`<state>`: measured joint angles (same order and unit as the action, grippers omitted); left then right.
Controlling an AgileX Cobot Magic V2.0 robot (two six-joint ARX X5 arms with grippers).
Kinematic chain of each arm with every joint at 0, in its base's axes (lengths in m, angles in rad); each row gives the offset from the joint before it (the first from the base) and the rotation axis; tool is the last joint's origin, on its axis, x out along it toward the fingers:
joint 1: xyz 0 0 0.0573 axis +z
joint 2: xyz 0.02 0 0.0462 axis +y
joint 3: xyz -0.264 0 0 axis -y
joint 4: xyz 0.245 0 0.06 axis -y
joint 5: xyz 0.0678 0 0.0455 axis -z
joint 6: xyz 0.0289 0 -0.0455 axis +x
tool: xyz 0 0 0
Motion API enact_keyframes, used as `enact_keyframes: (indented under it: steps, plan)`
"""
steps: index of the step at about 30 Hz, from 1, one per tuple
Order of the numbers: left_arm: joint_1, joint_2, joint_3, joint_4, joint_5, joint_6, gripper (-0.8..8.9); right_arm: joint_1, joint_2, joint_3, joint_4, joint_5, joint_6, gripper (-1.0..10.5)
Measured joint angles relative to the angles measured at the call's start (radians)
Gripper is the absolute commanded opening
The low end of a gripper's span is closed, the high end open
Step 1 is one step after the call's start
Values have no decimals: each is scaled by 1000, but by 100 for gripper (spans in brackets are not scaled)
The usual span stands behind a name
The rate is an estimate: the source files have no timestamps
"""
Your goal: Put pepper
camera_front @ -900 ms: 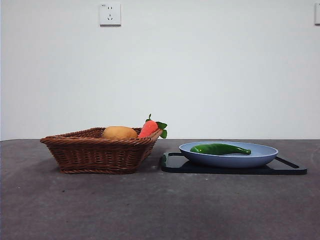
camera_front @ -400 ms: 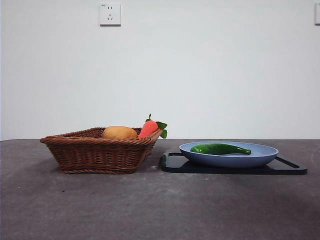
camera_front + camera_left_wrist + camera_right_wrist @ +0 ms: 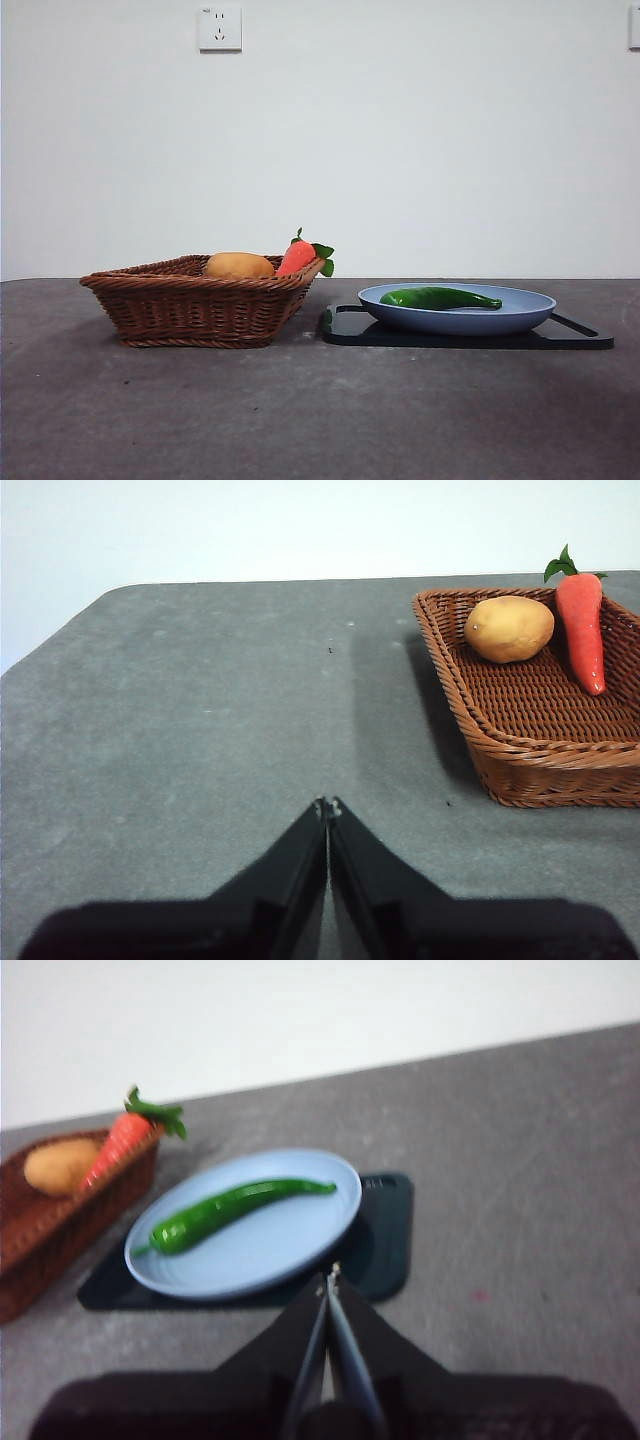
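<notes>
The dark-green pepper [image 3: 440,297] lies on a blue plate [image 3: 520,313] at the right of the front view. It also shows in the right wrist view [image 3: 230,1212], lying on the plate [image 3: 270,1250]. My right gripper [image 3: 328,1278] is shut and empty, hanging a short way off the plate's near rim. My left gripper [image 3: 327,808] is shut and empty over bare table, well apart from the wicker basket [image 3: 560,750]. Neither gripper shows in the front view.
The plate rests on a black tray [image 3: 350,328]. The brown wicker basket [image 3: 190,310] at the left holds a tan potato [image 3: 238,266] and a red-orange carrot [image 3: 298,256] leaning on its rim. A wall socket [image 3: 220,28] is on the white wall behind.
</notes>
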<state>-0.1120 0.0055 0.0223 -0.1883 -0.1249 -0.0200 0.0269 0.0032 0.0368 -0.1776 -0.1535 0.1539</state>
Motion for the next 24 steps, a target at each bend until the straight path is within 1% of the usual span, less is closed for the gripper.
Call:
enact_keyframes:
  steps: [11, 24]
  plan:
    - [0, 0, 0, 1, 0, 0, 8, 0, 0, -11, -10, 0, 23, 11]
    - [0, 0, 0, 1, 0, 0, 8, 0, 0, -11, -10, 0, 23, 11]
